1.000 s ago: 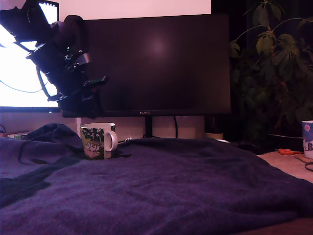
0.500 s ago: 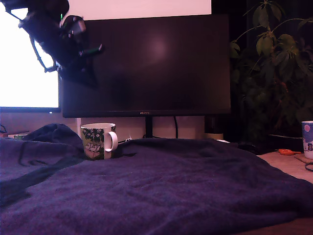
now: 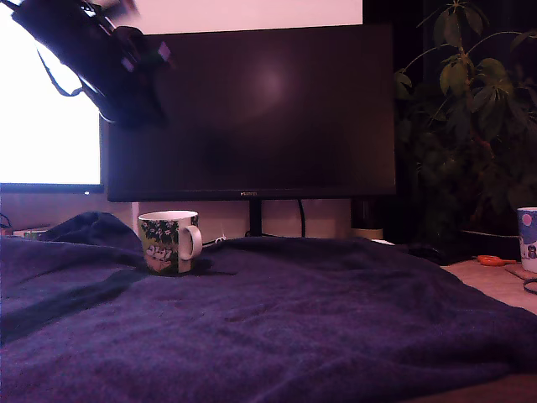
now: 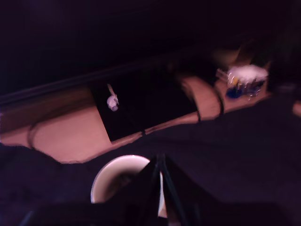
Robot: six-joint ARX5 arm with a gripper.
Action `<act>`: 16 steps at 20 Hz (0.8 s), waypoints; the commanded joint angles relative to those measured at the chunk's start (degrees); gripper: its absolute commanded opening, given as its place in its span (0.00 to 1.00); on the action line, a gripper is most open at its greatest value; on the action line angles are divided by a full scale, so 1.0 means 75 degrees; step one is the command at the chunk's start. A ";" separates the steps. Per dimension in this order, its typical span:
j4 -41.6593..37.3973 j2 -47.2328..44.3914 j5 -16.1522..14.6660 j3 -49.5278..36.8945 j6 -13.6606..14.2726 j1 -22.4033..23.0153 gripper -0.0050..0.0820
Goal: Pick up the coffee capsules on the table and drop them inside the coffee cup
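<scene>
One white coffee cup (image 3: 169, 241) with a green leafy print and one loop handle stands on the surface (image 3: 319, 327), toward its far edge at the exterior view's left; the wrist view shows the same one cup (image 4: 123, 181) from above. A second cup (image 3: 527, 238), pale with pink dots, sits at the surface's bare corner on the exterior view's right, making two cups in all. One blanket covers the surface. Two screens stand behind the far edge: one dark monitor (image 3: 260, 109), one bright screen (image 3: 50, 126). One leafy plant (image 3: 470, 117). One orange item (image 3: 493, 260) lies near the dotted cup. One arm carries one tool (image 3: 134, 101).
</scene>
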State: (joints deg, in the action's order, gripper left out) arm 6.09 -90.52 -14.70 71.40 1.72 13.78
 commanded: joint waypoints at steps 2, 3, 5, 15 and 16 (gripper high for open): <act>-0.0481 0.0475 0.0009 -0.1003 0.0035 -0.0254 0.03; -0.0609 0.0682 -0.0015 -0.1297 0.0032 -0.0323 0.03; -0.0755 0.1020 -0.0038 -0.1769 0.0032 -0.0460 0.03; -0.2133 0.2328 -0.0038 -0.3960 -0.0437 -0.0959 0.03; -0.2334 0.2445 -0.0038 -0.4217 -0.0539 -0.1005 0.03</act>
State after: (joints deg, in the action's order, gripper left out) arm -10.59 -72.66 -14.90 42.17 -1.50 6.55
